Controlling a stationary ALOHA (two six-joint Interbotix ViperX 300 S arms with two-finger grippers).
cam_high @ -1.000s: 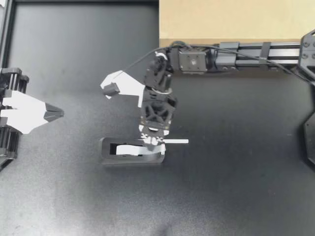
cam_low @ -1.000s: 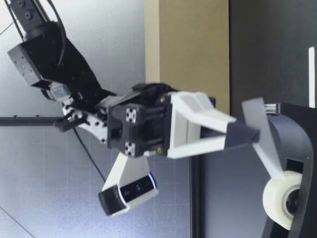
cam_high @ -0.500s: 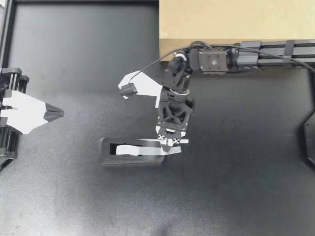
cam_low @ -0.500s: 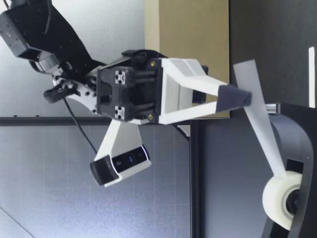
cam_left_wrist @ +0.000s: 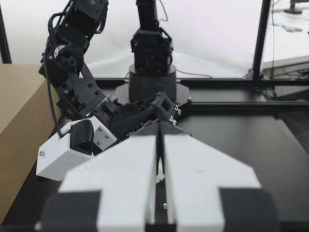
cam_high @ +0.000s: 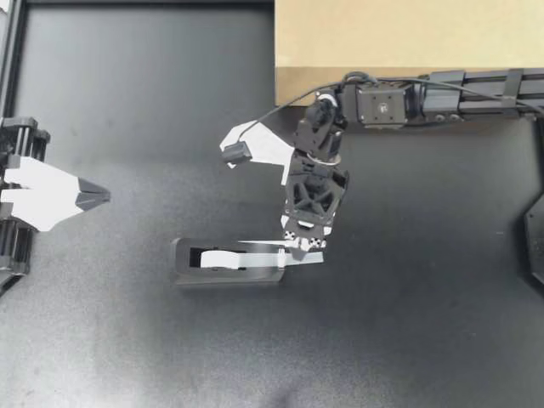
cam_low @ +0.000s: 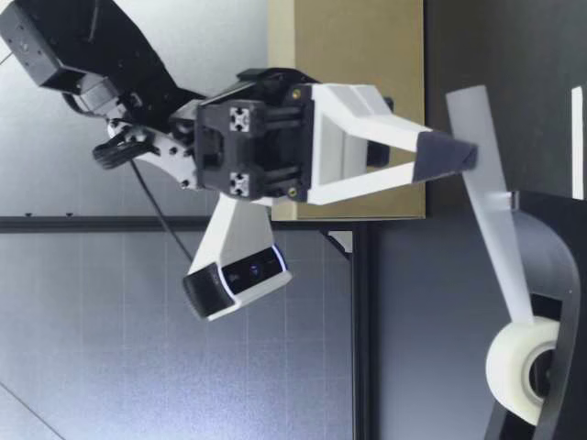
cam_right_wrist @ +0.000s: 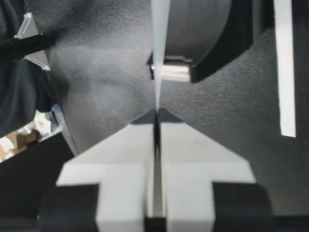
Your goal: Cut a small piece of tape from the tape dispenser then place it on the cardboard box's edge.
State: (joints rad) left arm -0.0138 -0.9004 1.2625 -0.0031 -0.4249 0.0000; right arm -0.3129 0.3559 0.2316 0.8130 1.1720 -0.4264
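- While my right gripper [cam_high: 299, 247] pinches the tape strip [cam_high: 260, 246] at centre frame, the strip's long axis runs leftward to the tape dispenser [cam_high: 223, 276], apparently uncut.
- Upper right, behind that arm, lies the cardboard box [cam_high: 399, 38].
- At far left my left gripper [cam_high: 95, 196] sits closed and empty, well apart.

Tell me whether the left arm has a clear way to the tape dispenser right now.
Probably yes. My left gripper sits shut, with only bare table between it and the tape dispenser. My right gripper pinches the tape strip at the dispenser's far end.
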